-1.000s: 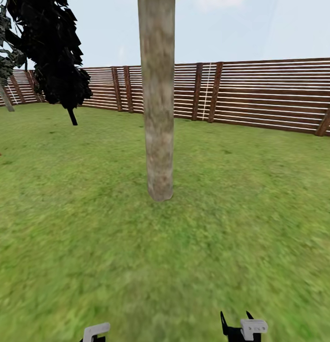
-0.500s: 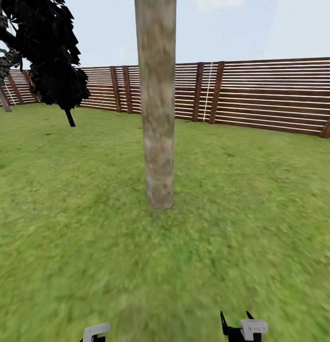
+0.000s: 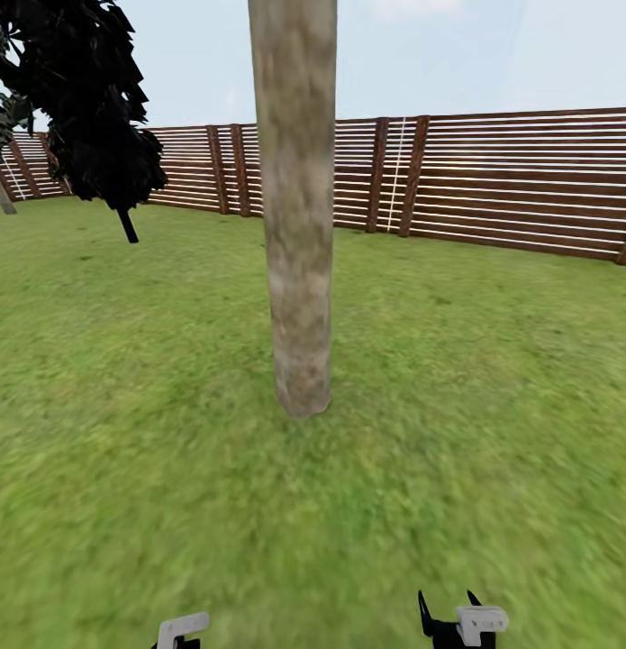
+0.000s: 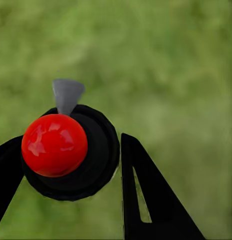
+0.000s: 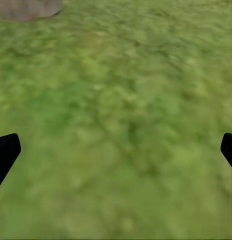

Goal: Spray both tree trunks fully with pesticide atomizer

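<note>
Green grass [image 3: 493, 433] covers the ground, blurred and mottled close up; a brown fence [image 3: 529, 180] of horizontal slats with darker upright posts runs across the far side, angling back toward the left corner; pale blue sky [image 3: 457, 54] sits above it, with a faint cloud near the top; the same blurred grass [image 5: 126, 130] shows in the right wrist view

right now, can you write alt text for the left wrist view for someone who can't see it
The left gripper is shut on a small black pesticide atomizer with a round red cap, seen from above, with a grey nozzle tip pointing away. Its black fingers flank the bottle. Blurred green grass lies behind.
</note>
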{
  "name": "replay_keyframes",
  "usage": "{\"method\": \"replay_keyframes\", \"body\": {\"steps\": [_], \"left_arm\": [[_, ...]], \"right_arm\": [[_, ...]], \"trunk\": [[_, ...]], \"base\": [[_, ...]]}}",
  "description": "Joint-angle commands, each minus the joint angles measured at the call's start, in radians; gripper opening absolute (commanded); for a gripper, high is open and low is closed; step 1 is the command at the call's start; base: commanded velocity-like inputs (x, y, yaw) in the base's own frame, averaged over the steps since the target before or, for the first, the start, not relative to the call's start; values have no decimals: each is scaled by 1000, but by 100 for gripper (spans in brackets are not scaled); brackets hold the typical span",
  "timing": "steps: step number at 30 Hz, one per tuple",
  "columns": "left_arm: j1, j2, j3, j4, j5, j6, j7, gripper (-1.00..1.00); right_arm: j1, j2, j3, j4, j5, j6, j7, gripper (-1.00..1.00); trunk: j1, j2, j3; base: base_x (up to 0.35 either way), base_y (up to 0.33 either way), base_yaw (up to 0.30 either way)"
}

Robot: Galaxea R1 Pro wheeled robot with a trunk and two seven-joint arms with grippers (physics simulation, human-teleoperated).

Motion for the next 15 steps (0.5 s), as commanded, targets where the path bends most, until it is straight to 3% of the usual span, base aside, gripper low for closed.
{"method": "replay_keyframes", "body": {"steps": [1, 15], "left_arm": [[0, 0, 0, 0, 0, 0, 1, -100], [0, 1, 0, 0, 0, 0, 1, -100]], "right_arm": [[0, 0, 0, 0, 0, 0, 0, 100], [0, -3, -1, 0, -1, 0, -1, 100]], "trunk": [[0, 0, 0], [0, 0, 0]], "base": [[338, 0, 0], [338, 0, 0]]}}
